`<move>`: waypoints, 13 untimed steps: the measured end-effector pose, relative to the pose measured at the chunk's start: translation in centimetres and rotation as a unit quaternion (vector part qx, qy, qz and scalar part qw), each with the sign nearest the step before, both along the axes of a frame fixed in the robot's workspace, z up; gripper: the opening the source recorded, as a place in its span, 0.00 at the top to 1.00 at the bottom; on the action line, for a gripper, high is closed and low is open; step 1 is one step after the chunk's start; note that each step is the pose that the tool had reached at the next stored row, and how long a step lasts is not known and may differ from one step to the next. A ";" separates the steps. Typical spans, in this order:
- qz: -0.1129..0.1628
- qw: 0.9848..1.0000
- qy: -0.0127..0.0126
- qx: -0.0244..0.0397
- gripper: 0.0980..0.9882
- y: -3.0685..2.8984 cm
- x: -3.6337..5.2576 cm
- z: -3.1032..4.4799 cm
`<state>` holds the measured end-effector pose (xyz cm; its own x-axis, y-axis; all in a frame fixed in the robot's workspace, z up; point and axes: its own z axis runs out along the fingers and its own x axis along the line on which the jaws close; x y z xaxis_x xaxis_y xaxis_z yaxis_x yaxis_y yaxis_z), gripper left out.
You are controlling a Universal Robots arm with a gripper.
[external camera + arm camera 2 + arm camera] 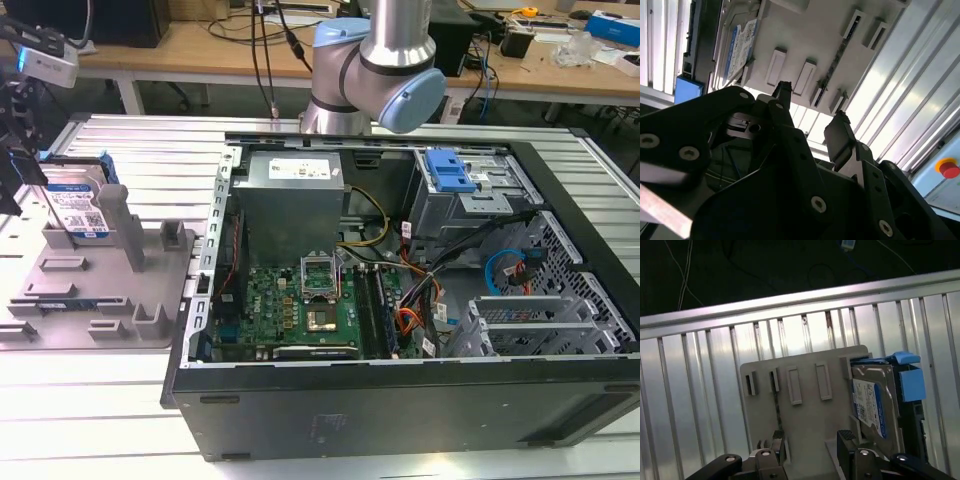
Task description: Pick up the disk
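Observation:
The disk [78, 208] is a silver hard drive with a blue-and-white label and blue side rails. It stands on edge in the grey fixture [100, 290] at the exterior view's left. My gripper [12, 165] hangs above and just beyond the fixture's far left end, beside the disk and apart from it. In the first wrist view the disk [875, 400] stands off to one side of my open gripper [811, 445], whose two black fingertips have only the fixture's plate [800, 410] between them. The second wrist view shows the gripper [810, 112] with the disk [740, 47] beyond it.
An open computer case [400, 300] lies next to the fixture on the ribbed metal table [150, 160], with a blue drive-bay bracket [448, 170] inside. The arm's base [375, 70] stands behind the case. A red stop button [949, 168] sits past the table edge.

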<state>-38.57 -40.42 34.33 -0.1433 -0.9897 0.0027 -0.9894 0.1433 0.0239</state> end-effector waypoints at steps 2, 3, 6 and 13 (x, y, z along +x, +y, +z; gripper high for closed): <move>0.001 1.000 0.000 0.000 0.50 -0.01 0.01 0.01; 0.001 1.000 0.000 0.000 0.50 -0.01 0.01 0.01; 0.001 1.000 0.000 0.000 0.50 -0.01 0.01 0.01; 0.002 1.000 0.000 -0.001 0.50 1.54 -0.69 0.01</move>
<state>-39.25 -38.88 34.34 -0.1403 -0.9901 0.0039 -0.9898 0.1403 0.0239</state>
